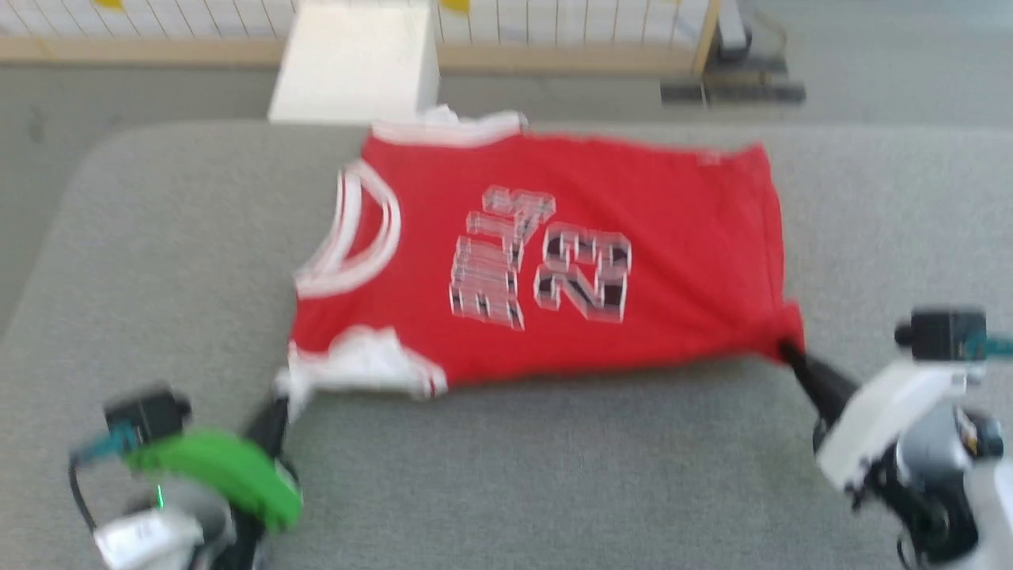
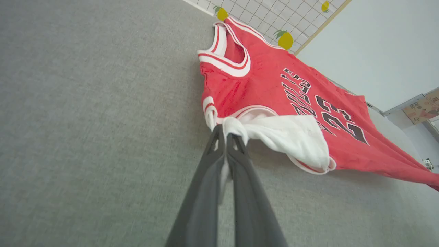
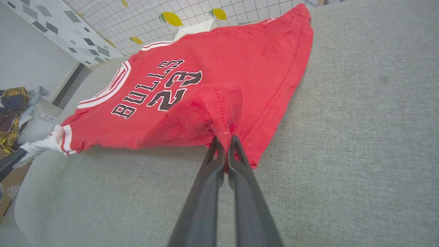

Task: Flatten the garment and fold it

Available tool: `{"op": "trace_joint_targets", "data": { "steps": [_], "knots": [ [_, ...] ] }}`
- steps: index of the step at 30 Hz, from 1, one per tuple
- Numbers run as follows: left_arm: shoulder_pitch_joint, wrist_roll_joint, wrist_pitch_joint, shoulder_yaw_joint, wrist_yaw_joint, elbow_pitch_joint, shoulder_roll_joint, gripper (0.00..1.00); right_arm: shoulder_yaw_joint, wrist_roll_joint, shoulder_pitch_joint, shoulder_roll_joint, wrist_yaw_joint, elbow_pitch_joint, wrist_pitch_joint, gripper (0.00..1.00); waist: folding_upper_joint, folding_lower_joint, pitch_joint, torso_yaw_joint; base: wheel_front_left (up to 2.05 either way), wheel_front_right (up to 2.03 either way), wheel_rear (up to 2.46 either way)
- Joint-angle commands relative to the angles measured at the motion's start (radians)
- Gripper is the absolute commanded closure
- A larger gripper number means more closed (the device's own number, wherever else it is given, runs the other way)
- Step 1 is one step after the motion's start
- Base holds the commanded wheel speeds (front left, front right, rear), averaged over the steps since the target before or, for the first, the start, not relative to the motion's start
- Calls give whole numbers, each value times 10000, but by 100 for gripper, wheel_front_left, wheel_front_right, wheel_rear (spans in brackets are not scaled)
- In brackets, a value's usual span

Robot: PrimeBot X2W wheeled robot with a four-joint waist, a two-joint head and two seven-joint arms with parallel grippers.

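Note:
The garment [image 1: 554, 253], a red jersey with the number 23, lies spread sideways on the grey table [image 1: 554, 475], neck to the left and hem to the right. My left gripper [image 1: 278, 396] is shut on its near shoulder corner, where the white lining [image 2: 291, 137] is turned out. In the left wrist view that gripper [image 2: 226, 135] pinches the white trim. My right gripper [image 1: 787, 348] is shut on the near hem corner, and the red cloth [image 3: 219, 113] rises in a small peak at its tips [image 3: 224, 142].
A white box [image 1: 356, 63] stands beyond the table's far edge, in front of a tiled wall with a wooden base [image 1: 554, 55]. A pile of clothes [image 3: 13, 109] lies off the table's end. Bare grey tabletop stretches in front of the jersey.

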Motion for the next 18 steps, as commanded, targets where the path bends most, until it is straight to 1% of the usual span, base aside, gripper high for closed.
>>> {"op": "trace_joint_targets", "data": {
  "steps": [1, 4, 8, 10, 15, 16, 18],
  "knots": [
    [480, -152, 172, -51, 218, -219, 136, 100, -34, 0, 351, -21, -13, -110, -68, 100, 0, 2, -1035, 245, 0, 0, 0],
    [1520, -290, 758, -294, 810, -834, 407, 100, -47, 47, 1255, -107, -13, -373, 119, 100, 0, 2, -1328, 303, 0, 0, 0],
    [2659, -614, 1405, -414, 1441, -1594, 772, 100, -197, -118, 2295, -267, -13, -711, 520, 100, 0, 2, -1586, 329, 0, 0, 0],
    [3190, -787, 1701, -462, 1727, -1928, 950, 100, -277, -174, 2789, -235, -13, -895, 827, 100, 0, 2, -1668, 318, 0, 0, 0],
    [4304, -1239, 2265, -522, 2298, -2710, 1260, 100, -534, -168, 3806, -95, -13, -1370, 1783, 100, 0, 2, -1763, 259, 0, 0, 0],
    [4744, -1421, 2212, -363, 2460, -3168, 1344, 100, -727, -333, 4162, -99, -13, -1636, 2082, 100, 0, 2, -1750, 217, 0, 0, 0],
    [4783, -1380, 1988, -184, 2505, -3412, 1371, 100, -881, -296, 4209, 24, -13, -1803, 2102, 100, 0, 2, -1751, 197, 0, 0, 0]
  ]
}}
